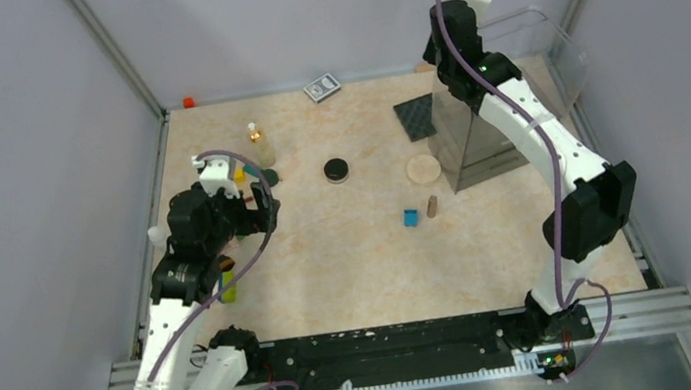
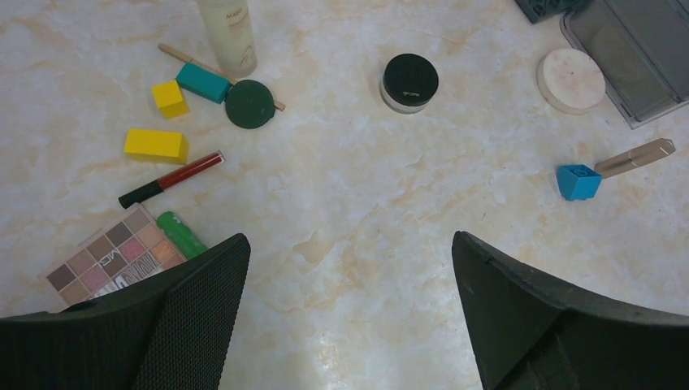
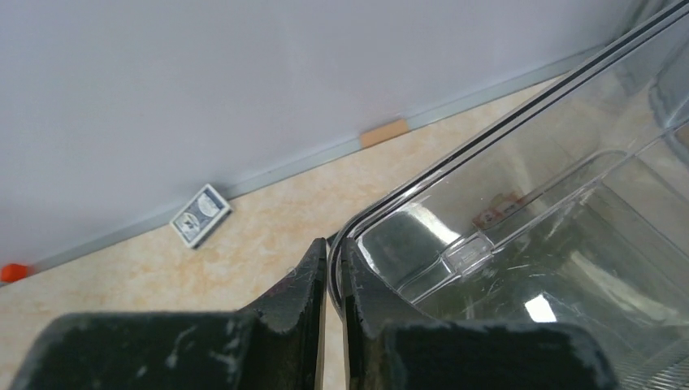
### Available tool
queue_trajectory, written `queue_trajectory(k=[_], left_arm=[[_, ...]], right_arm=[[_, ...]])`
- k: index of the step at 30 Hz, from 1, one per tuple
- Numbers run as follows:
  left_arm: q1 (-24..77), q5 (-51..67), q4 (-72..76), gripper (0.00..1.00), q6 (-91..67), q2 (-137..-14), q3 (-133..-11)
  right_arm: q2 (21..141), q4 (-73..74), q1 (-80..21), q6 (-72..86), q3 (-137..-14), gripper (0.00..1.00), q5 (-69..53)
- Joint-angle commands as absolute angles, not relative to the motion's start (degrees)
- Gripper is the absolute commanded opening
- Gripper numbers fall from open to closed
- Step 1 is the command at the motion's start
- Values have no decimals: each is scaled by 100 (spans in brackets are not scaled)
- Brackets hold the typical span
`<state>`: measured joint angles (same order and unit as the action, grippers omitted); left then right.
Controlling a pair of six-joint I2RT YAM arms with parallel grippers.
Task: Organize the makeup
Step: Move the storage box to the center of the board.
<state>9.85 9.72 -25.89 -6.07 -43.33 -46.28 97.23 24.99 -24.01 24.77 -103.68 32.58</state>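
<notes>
Both differ: left end effector (image 2: 349, 237) gapes over bare tabletop (image 2: 349, 162), right end effector (image 3: 333, 244) pinches clear bin (image 3: 504, 203) rim.

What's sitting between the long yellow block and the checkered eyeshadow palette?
A slim red stick with a black end lies between the long yellow block and the checkered palette, seen in the left wrist view.
</notes>
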Motion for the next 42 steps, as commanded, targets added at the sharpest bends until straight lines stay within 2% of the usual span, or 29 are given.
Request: queue_trajectory(k=[1, 16, 22, 26, 29, 33, 35, 42], left_arm=[[1002, 742, -2121, 99, -627, -4105, -4393], [996, 519, -2013, 99, -616, -3928, -4211], [996, 522, -1982, 99, -621, -3942, -4186], [994, 553, -1970, 99, -623, -4001, -4175], [999, 547, -1962, 99, -621, -4053, -4180], [995, 569, -1960, 99, -620, -4084, -4180], [993, 554, -1952, 99, -619, -4099, -4179], [993, 579, -1951, 99, -620, -4127, -4175]], right_arm=[[10240, 2338, -2605, 3216, -10719, 0, 2745], [12320, 2609, -3344, 3792, -13422, 0, 2776], [12664, 2388, -3559, 3905, -13712, 0, 2816], [12538, 2260, -3603, 3401, -13645, 0, 2810], [12270, 2242, -3605, 2707, -13511, 11, 2841], [11580, 2080, -3568, 1825, -12956, 37, 3189], [11172, 1974, -3442, 1552, -12640, 47, 3148], [9630, 1757, -2173, 1481, -11324, 58, 2235]])
